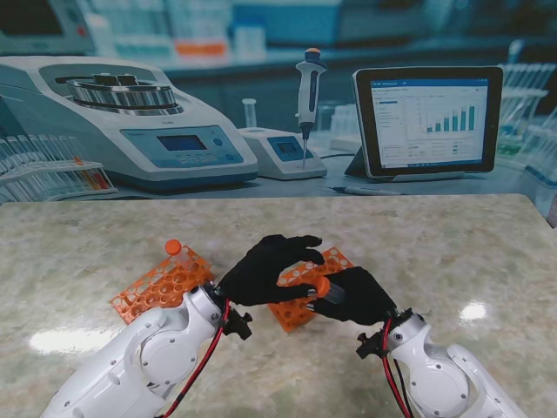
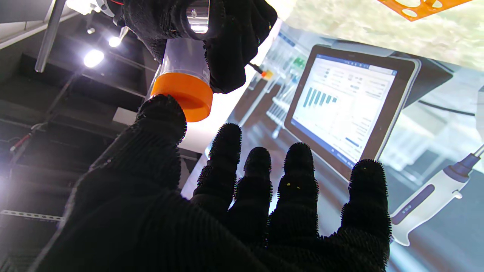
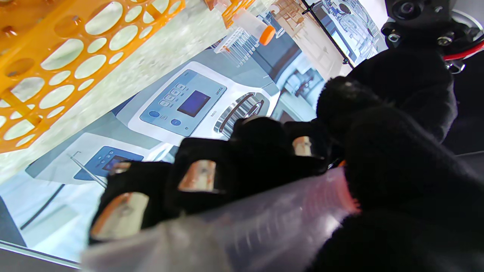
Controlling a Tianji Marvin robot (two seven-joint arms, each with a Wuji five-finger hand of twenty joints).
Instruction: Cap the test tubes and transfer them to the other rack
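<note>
where the marble table (image 1: 452, 252) ends, a lab backdrop (image 1: 174, 131) stands.

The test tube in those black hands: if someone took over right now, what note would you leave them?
Right hand: shut on the test tube.
Left hand: open, thumb against the tube's orange cap, other fingers spread.
One capped tube already stands in the left rack. The right rack lies under the hands.
Left: probably finish seating the cap, then rack this tube.
</note>
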